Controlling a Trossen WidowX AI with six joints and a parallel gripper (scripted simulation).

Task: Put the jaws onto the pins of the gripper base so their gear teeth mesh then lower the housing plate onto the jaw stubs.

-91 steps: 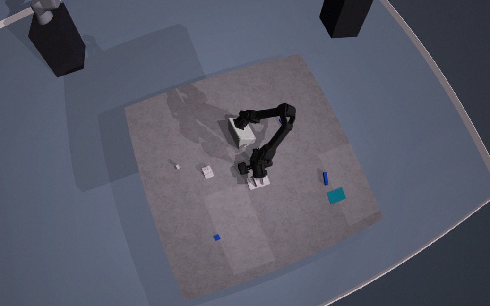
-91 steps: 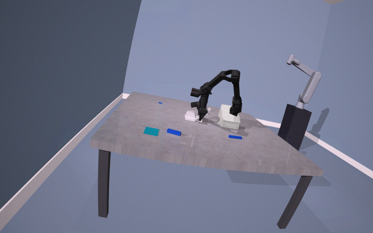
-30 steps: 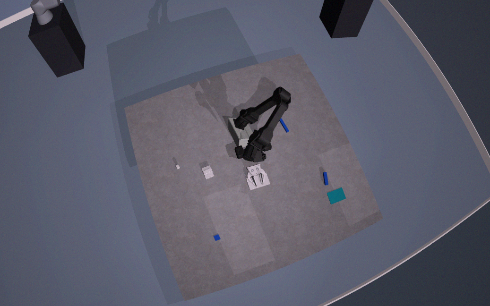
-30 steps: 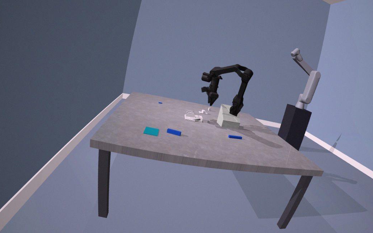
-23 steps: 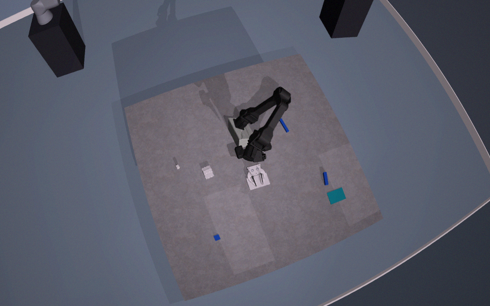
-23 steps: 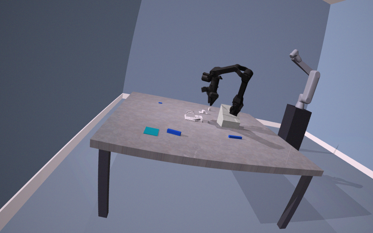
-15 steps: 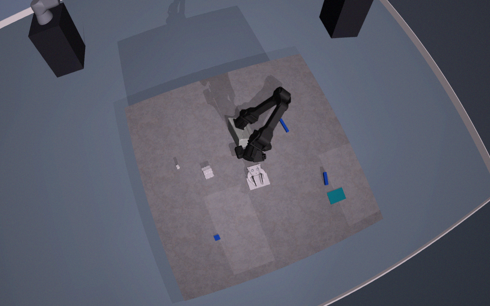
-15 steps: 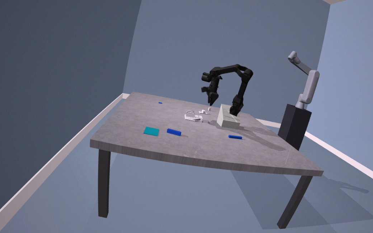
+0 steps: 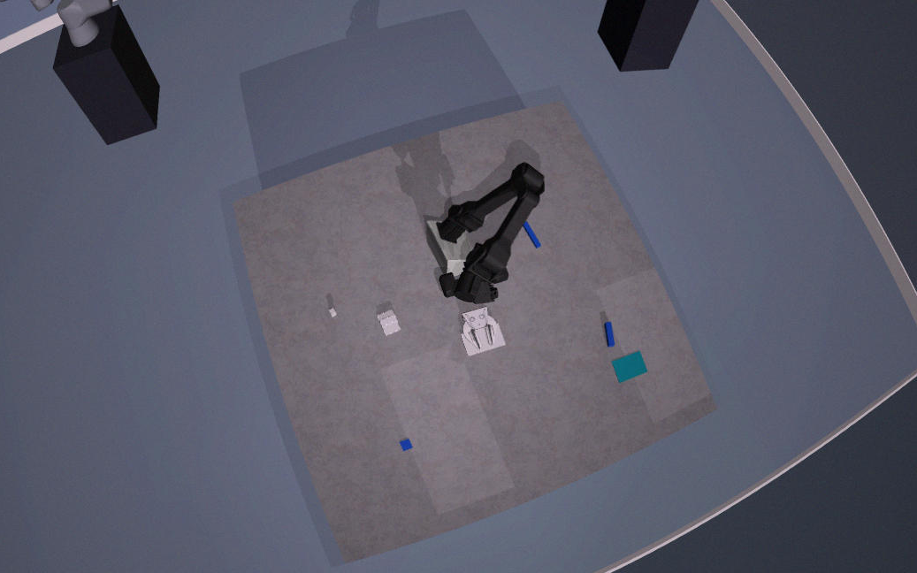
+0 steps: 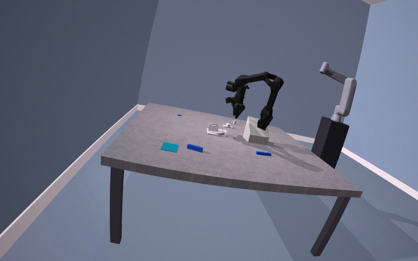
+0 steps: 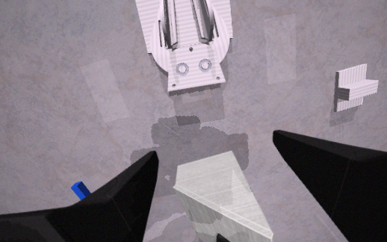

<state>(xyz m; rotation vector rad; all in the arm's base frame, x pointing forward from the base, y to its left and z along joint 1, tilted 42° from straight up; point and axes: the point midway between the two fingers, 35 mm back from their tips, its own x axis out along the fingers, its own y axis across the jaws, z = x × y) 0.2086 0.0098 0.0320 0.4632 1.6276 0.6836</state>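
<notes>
The white gripper base (image 9: 483, 347) (image 11: 144, 19) lies on the table. The white housing plate (image 11: 195, 78) looks flat on its near end, and the two stub tops show in the plate's round holes in the wrist view. The two white jaws (image 9: 479, 334) (image 11: 170, 26) stand side by side, running out from under the plate; their far ends are cut off in the wrist view. The pins and gear teeth are hidden under the plate. My gripper (image 10: 237, 116) (image 11: 214, 146) is open and empty, raised above the table and clear of the assembly, off its plate end.
A pale box (image 9: 454, 266) (image 10: 257, 138) (image 11: 210, 173) stands by the arm's base. A white stepped piece (image 9: 388, 323) (image 11: 357, 89) and a small white block (image 9: 332, 312) lie to one side. Blue bars (image 9: 531, 234) (image 10: 194, 148), a teal plate (image 9: 630, 366) (image 10: 169, 147) and a blue block (image 9: 406, 444) lie farther off.
</notes>
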